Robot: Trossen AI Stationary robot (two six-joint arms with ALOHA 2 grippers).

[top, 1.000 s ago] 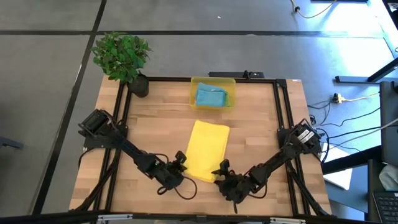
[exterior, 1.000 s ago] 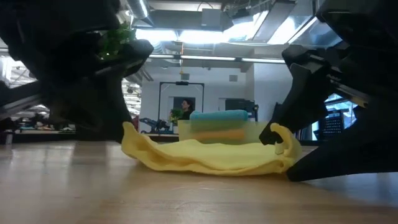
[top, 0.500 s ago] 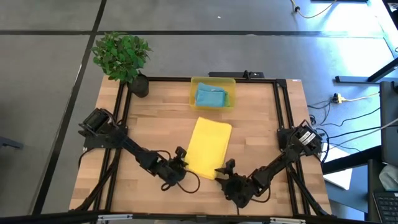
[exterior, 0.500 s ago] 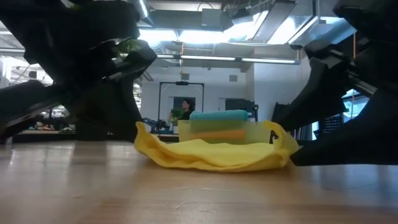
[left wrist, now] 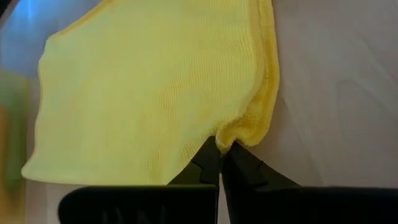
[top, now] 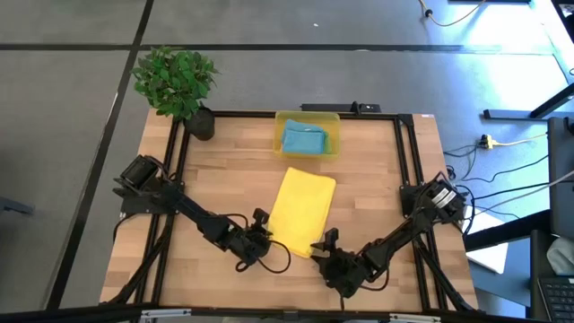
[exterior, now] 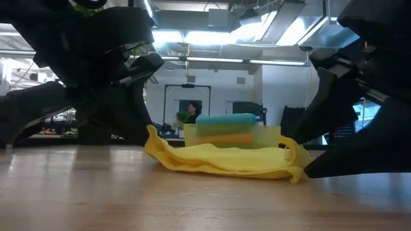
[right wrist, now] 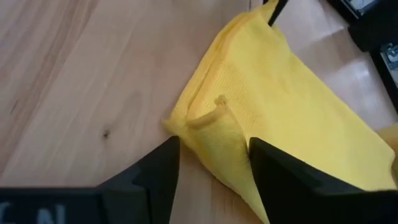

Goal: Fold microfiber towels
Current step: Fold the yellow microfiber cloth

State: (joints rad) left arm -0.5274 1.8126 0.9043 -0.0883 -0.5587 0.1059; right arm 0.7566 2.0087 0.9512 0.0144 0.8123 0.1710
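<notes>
A yellow microfiber towel point(top: 303, 212) lies folded into a long rectangle near the middle of a wooden table point(top: 224, 175), seen from above, its length running from the near edge toward the far edge with a slight slant. Behind it, at the far edge of the table, a translucent yellow plastic bin point(top: 308, 117) holds a folded teal-blue towel point(top: 303, 141); the level view across the table shows this teal-blue towel resting on top of an orange towel point(exterior: 226, 138) inside the bin. A potted green plant point(top: 176, 82) stands at the far left corner of the table. The left gripper point(top: 261, 232) sits low at the towel's near left corner, its fingers pressed together and pinching the folded edge of the yellow cloth, which bunches into a small pucker at the fingertips in the left wrist view. The right gripper point(top: 325, 244) is at the near right corner of the same towel, its two fingers point(right wrist: 158, 171) spread apart on either side of a raised flap of yellow cloth, with wood showing beside the flap; they do not yet clamp it. In the level view, the yellow towel sags in the middle and both near corners stand lifted off the wood beside the dark arms. A person shows small in the room beyond the table.
</notes>
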